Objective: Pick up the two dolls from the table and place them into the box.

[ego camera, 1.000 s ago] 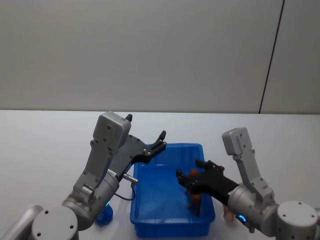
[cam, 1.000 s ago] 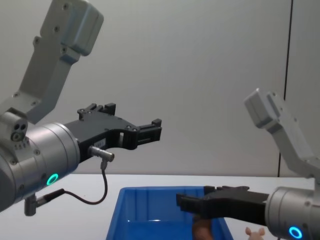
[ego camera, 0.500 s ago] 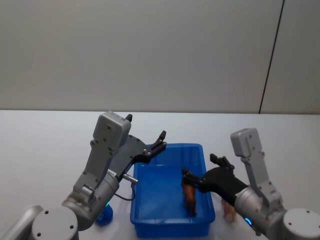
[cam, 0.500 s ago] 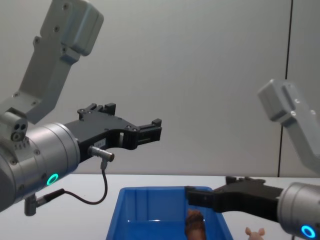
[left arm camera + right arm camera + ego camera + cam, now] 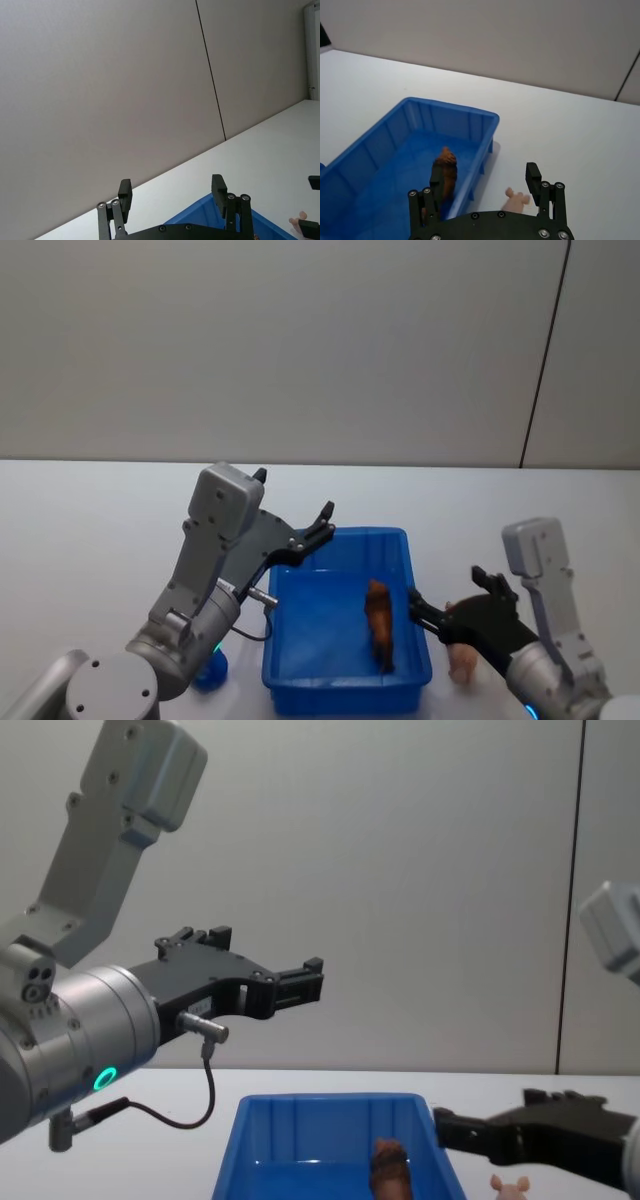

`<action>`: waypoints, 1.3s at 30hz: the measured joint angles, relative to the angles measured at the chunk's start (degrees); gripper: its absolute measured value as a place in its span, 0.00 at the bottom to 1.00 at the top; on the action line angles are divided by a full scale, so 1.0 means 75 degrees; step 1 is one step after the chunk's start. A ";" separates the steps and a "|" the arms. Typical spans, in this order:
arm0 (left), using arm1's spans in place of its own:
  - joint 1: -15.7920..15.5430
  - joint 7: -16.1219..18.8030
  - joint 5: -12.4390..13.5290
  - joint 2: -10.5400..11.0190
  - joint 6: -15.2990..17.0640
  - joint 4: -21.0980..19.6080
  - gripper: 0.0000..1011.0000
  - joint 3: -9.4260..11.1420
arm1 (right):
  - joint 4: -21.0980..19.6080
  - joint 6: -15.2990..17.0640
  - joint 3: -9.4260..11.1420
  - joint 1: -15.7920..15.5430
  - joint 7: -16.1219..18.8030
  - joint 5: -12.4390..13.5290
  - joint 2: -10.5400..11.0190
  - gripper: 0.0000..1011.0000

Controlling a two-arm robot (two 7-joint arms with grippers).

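The reddish-brown doll (image 5: 379,625) stands inside the blue box (image 5: 345,533), near its right wall, and is also seen as doll (image 5: 446,170) and doll (image 5: 388,1167). The pale pink doll (image 5: 461,660) lies on the white table (image 5: 90,530) just right of the box. My right gripper (image 5: 447,595) hovers open and empty between the box's right rim and the pink doll (image 5: 516,201). My left gripper (image 5: 322,522) hangs open and empty in the air above the box's far left corner.
A black cable and a small blue object (image 5: 209,670) sit by the left arm's base, left of the box. The bare tabletop stretches wide behind and to both sides of the box (image 5: 455,106).
My right gripper has drawn back to the right, out of the box, leaving the brown doll standing inside. The left arm has not moved.
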 joint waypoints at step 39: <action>0.0000 0.0000 0.0000 0.0000 0.0000 0.0000 0.99 0.0000 | 0.0588 0.0257 0.0052 -0.0342 -0.0815 -0.0105 -0.0065 0.99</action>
